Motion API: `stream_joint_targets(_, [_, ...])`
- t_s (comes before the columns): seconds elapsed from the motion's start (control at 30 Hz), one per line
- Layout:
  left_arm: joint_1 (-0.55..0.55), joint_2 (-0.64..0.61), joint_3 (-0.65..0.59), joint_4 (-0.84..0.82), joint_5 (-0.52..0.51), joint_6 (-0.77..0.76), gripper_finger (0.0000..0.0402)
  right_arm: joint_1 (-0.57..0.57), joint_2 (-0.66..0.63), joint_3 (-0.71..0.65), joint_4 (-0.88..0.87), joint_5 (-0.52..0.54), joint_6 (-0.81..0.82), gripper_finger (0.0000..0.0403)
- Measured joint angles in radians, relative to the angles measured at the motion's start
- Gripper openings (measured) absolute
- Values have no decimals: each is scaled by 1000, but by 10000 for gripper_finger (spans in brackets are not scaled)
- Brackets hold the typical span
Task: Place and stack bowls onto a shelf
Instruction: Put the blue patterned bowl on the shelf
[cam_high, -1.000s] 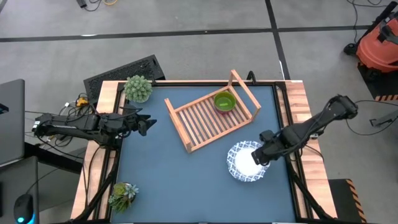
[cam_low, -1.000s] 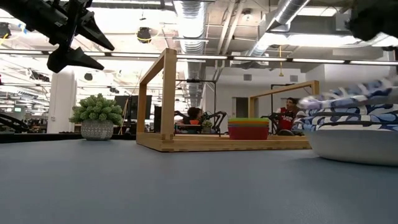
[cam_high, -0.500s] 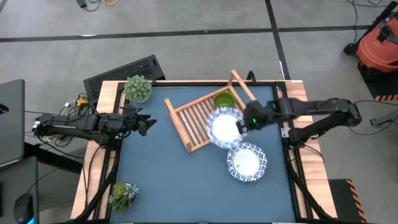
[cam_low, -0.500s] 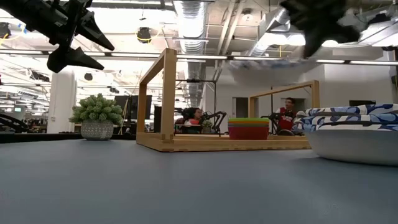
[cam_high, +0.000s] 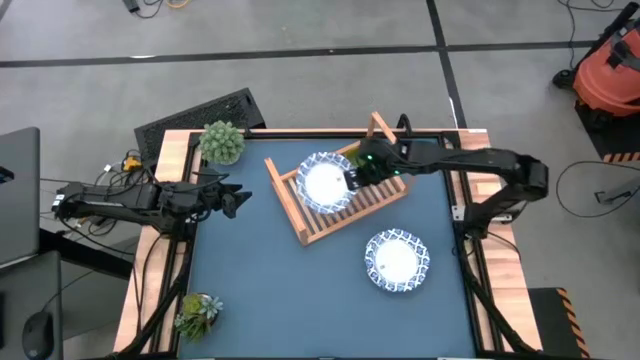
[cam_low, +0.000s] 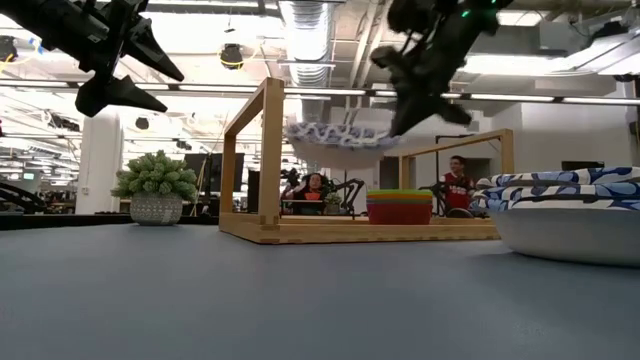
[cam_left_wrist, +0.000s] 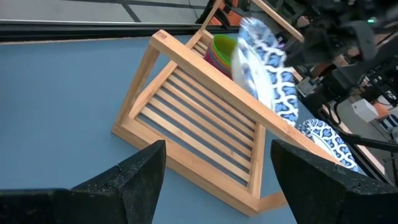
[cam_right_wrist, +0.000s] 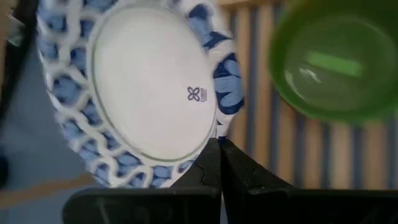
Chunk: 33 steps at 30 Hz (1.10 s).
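Observation:
My right gripper (cam_high: 352, 176) is shut on the rim of a white bowl with a blue patterned rim (cam_high: 325, 183) and holds it tilted above the wooden slatted shelf (cam_high: 310, 222). The low view shows that bowl (cam_low: 335, 145) in the air inside the shelf frame (cam_low: 266, 160). The right wrist view shows its inside (cam_right_wrist: 149, 93) beside the green bowl (cam_right_wrist: 336, 62). The green bowl sits in the pink bowl (cam_low: 399, 213) on the shelf's far end. The second white bowl (cam_high: 396, 260) rests on the table at the front right. My left gripper (cam_high: 238, 198) is open and empty at the left edge.
A potted plant (cam_high: 222, 142) stands at the table's back left corner, another (cam_high: 198, 312) at the front left. A black platform (cam_high: 200, 115) lies beyond the back edge. People (cam_low: 462, 185) sit in the room behind.
My right gripper lifted the top white bowl off the other at the front right and carried it back and left, to above the shelf. The left arm has not moved.

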Motion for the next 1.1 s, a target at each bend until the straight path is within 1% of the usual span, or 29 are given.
stream_joint_targets(0.13, [0, 0, 0, 0, 0, 0, 274, -14, 69, 0, 67, -44, -8, 18])
stream_joint_targets(0.23, [0, 0, 0, 0, 0, 0, 274, -13, 116, -1, 76, -82, -15, 18])
stream_joint_targets(0.6, [0, 0, 0, 0, 1, 6, 274, -9, 221, 0, 138, -113, -18, 18])
stream_joint_targets(0.7, [0, 0, 0, 0, 1, 2, 274, -9, 238, -1, 132, -117, -18, 20])
stream_joint_targets(0.83, [0, 0, 0, 0, 2, 0, 274, -9, 245, -1, 146, -113, -18, 35])
stream_joint_targets(0.97, [0, 0, 0, 1, 2, -1, 274, -9, 245, 0, 158, -80, -19, 54])
stream_joint_targets(1.1, [0, 0, 0, 2, 2, -2, 274, -12, 245, 0, 162, -81, -52, 69])
